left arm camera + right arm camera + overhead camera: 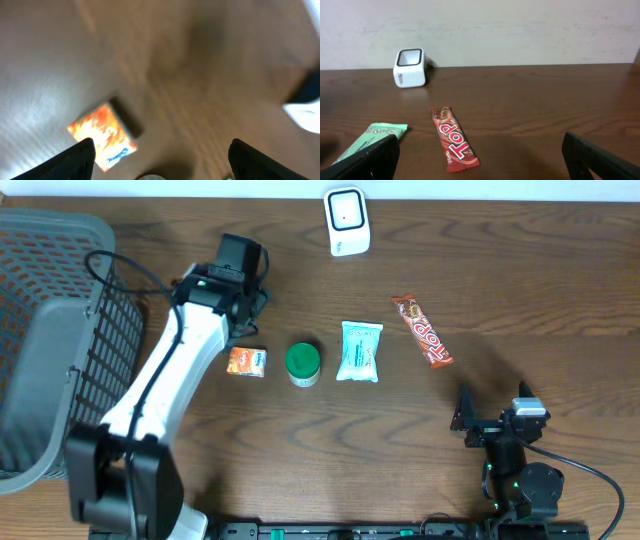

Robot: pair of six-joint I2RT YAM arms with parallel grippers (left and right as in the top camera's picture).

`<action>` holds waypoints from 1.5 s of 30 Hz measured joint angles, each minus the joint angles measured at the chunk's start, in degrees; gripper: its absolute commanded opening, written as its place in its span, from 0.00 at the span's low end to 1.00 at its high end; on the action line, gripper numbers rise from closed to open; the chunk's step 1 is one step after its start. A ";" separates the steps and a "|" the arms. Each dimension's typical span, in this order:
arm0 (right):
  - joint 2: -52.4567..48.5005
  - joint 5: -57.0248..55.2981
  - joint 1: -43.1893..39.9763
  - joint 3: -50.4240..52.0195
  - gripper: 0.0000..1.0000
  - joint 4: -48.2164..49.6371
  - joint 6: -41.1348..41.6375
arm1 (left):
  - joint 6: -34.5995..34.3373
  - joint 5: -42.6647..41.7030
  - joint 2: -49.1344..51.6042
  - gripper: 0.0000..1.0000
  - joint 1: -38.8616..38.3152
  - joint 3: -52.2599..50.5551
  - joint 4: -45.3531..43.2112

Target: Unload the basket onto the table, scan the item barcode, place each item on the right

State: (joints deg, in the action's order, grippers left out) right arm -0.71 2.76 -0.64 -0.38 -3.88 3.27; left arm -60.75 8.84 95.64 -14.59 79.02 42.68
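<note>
**Desk:** How far along is the scan?

**Operator:** Hardly begun, as I judge it. Nothing is lifted and nothing is near the barcode scanner (346,221), which stands alone at the top centre of the overhead view. Every item lies flat on the table (560,270).

**Desk:** Which item are you going for?

**Operator:** I take it to be the small orange box (246,361), since my left arm hangs just above it. It sits left of centre in the overhead view, just beside the green-lidded jar (303,364) and apart from it. In the left wrist view it shows at the lower left, close to one finger (82,156).

**Desk:** And the fingers?

**Operator:** The left gripper (160,152) is spread wide with nothing held between the fingers. The right gripper (482,152) is also released and holds nothing. It is parked at the lower right, well apart from the row.

**Desk:** How does the box lie?

**Operator:** Printed face up, with its long axis running left to right across the overhead frame, tipped only slightly. That wrist picture is blurred and I cannot see a barcode on it.

**Desk:** So what is left?

**Operator:** All of it: grasp, lift, carry to the scanner, and turn the code towards its window.
</note>
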 measured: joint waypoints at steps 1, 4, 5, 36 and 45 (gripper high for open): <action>0.00 0.00 0.00 0.00 0.99 -0.02 0.02 | 1.25 0.57 -1.20 0.98 0.00 0.00 -0.55; 0.00 0.00 0.02 0.00 0.99 0.00 0.02 | 4.79 3.30 -6.01 0.98 0.00 0.00 -0.79; 0.00 0.00 0.02 0.00 0.99 -0.02 0.00 | 5.70 4.20 -7.37 0.98 0.00 0.00 -0.81; 0.00 -3.04 0.00 0.00 0.99 0.00 -2.58 | 29.51 33.75 -51.28 0.98 0.02 0.22 -21.57; 0.00 -5.66 0.00 0.00 0.99 0.13 -8.92 | 46.90 34.71 -55.69 0.98 0.02 0.26 -23.91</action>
State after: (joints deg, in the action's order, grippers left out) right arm -0.71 -2.90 -0.64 -0.38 -3.75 -5.65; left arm -13.85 43.55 39.94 -14.57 79.29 18.76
